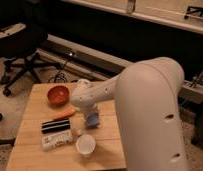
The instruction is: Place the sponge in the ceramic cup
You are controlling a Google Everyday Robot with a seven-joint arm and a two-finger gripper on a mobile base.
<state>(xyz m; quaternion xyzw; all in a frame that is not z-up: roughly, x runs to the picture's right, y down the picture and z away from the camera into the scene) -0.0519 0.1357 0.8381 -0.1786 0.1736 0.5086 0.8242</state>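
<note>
The blue sponge (92,120) lies on the wooden table (35,150), right of centre. My gripper (89,115) reaches down from the big white arm (145,100) and sits right on the sponge, shut on it. Its fingertips are mostly hidden by the wrist. The white ceramic cup (85,145) stands upright near the table's front edge, a short way in front of and slightly left of the sponge, with nothing visible inside.
An orange-red bowl (58,94) stands at the back left of the table. An orange carrot-like piece (64,115) and a white packet with black stripes (56,133) lie left of the sponge. An office chair (17,45) stands beyond the table.
</note>
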